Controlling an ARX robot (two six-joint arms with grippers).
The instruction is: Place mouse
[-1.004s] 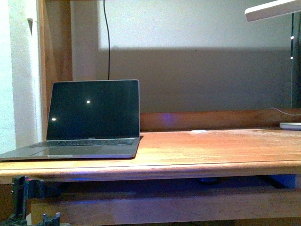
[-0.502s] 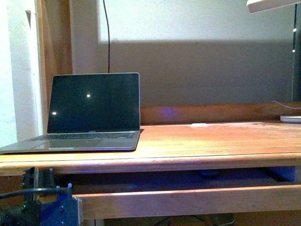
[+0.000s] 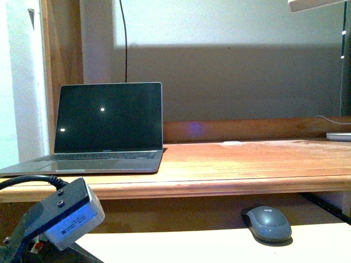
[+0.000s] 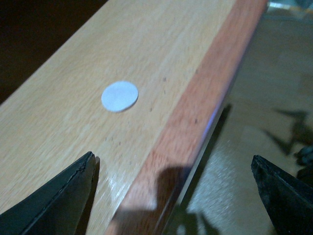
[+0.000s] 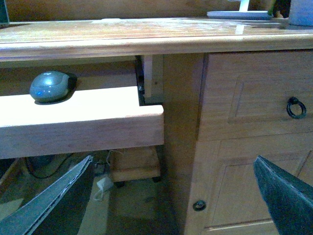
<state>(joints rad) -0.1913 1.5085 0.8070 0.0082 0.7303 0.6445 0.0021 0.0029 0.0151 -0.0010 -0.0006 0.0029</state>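
Observation:
The mouse, a small dark grey dome, lies on the pale pull-out tray under the desk top, towards the right. In the right wrist view the mouse rests on that tray, well away from my right gripper, which is open and empty in front of the desk's cabinet. My left gripper is open and empty over the tray's reddish front edge. Only the left arm's wrist housing shows in the front view.
An open laptop with a dark screen stands on the desk top at the left. A white round sticker is on the tray. The cabinet has a ring pull and a small knob. Cables lie on the floor below.
The tray has come out from under the desk, and the mouse now shows on it. My left arm has risen into the front view at the lower left.

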